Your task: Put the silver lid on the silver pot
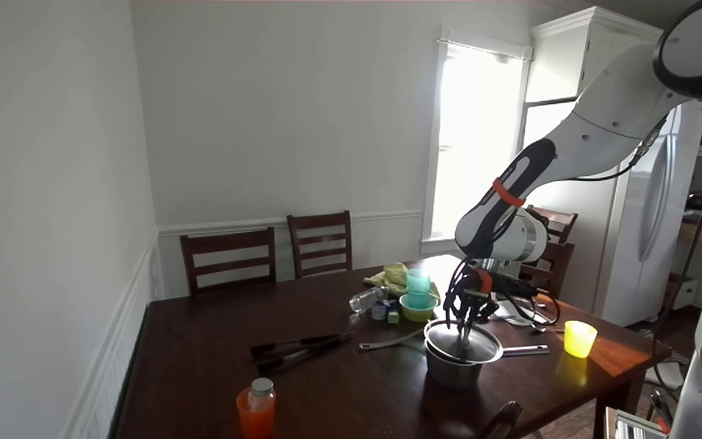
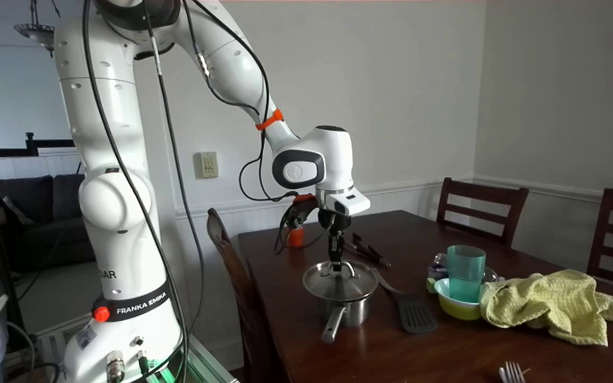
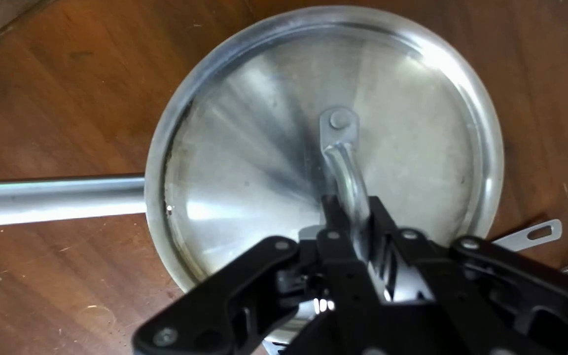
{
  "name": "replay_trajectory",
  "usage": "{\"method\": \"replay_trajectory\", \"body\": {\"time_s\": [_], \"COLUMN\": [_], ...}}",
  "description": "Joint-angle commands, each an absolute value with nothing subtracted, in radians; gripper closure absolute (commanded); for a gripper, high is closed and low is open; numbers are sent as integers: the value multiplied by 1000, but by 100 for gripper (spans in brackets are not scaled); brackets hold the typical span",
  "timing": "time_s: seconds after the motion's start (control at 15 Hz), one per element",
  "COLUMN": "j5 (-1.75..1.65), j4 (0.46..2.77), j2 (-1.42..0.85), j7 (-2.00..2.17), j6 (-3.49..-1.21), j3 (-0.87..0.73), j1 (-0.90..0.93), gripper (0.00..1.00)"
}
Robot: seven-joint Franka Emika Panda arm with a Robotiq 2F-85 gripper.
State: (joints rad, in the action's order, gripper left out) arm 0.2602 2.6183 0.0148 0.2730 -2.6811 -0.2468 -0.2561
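The silver lid (image 1: 480, 342) is over the mouth of the silver pot (image 1: 453, 374), slightly tilted and offset from the rim in an exterior view. It also covers the pot (image 2: 358, 314) in an exterior view (image 2: 323, 285). I cannot tell whether the lid touches the rim all round. In the wrist view the round lid (image 3: 412, 123) hides the pot's body; only the pot's long handle (image 3: 57, 202) shows at the left. My gripper (image 3: 353, 203) is shut on the lid's arched handle (image 3: 350, 180), one finger on each side. The gripper (image 2: 336, 264) points straight down.
A yellow cup (image 1: 580, 339) stands beside the pot's handle. A black spatula (image 2: 415, 313) lies beside the pot. Tongs (image 1: 302, 350), an orange cup (image 1: 256, 416), a teal cup (image 2: 466, 272) in a bowl (image 2: 458, 308), and a yellow cloth (image 2: 556, 306) are on the table.
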Motion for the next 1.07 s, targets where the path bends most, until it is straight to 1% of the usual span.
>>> {"method": "replay_trajectory", "body": {"time_s": [0.0,1.0], "j5": [326,492], "j4": [2648,2590], "j2": [37,-75], "j7": [240,36], "j6": [-2720,-2765], "j3": [-240,-235], "j1": [-243,-246], "gripper": [96,96]}}
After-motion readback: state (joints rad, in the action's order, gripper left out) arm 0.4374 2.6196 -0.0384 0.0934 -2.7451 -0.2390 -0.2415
